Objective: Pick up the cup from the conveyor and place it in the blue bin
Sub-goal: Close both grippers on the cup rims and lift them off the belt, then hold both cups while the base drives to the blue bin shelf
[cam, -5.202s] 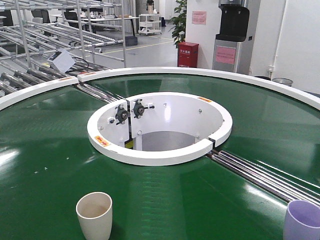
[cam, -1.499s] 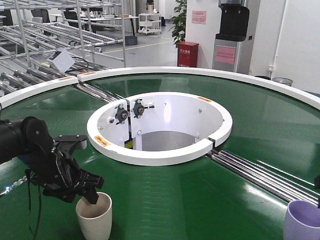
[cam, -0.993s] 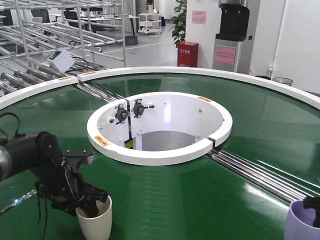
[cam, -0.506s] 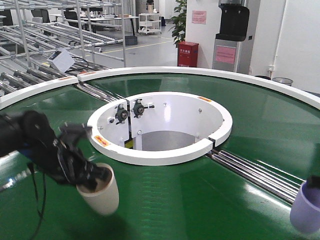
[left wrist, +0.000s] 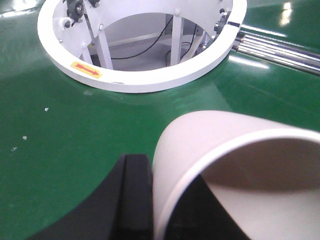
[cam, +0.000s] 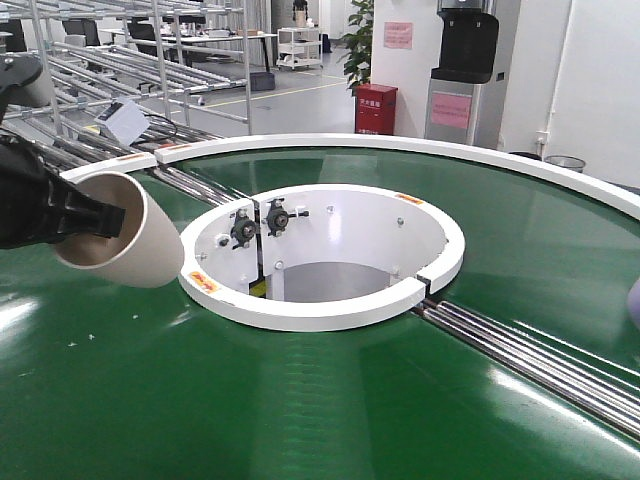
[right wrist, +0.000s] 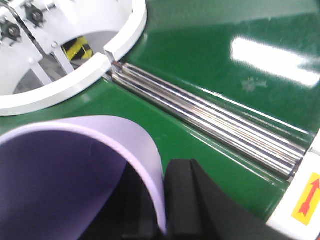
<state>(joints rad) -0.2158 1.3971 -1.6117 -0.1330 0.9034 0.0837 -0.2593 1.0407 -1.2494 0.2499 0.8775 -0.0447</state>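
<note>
the conveyor (cam: pixel 400 400) is a broad ring of smooth, glossy dark green belt that catches the ceiling lights. it has a thick white inner rim (cam: pixel 320 315) around an open round well, and bright steel rollers (cam: pixel 530 350) lie in the seam at lower right.

the cream cup (cam: pixel 125 240) is a matte, plain, slightly tapered beaker. it sits at the left edge of the front view, tipped on its side in the air above the belt, mouth toward the black left gripper (cam: pixel 95 218). in the left wrist view the jaws stand narrow, pinching the cup's thin wall (left wrist: pixel 225 140), one black finger (left wrist: pixel 135 200) outside and the other inside.

in the right wrist view the right gripper (right wrist: pixel 160 205) pinches the wall of a lilac cup (right wrist: pixel 75 165) the same way, with one black finger flat against the outside. below it lie the rollers (right wrist: pixel 210 120) and the belt's white outer rim (right wrist: pixel 305 200), which carries a yellow arrow label.

the green belt is bare across the lower half of the front view, and both cups hang clear of the inner rim.
</note>
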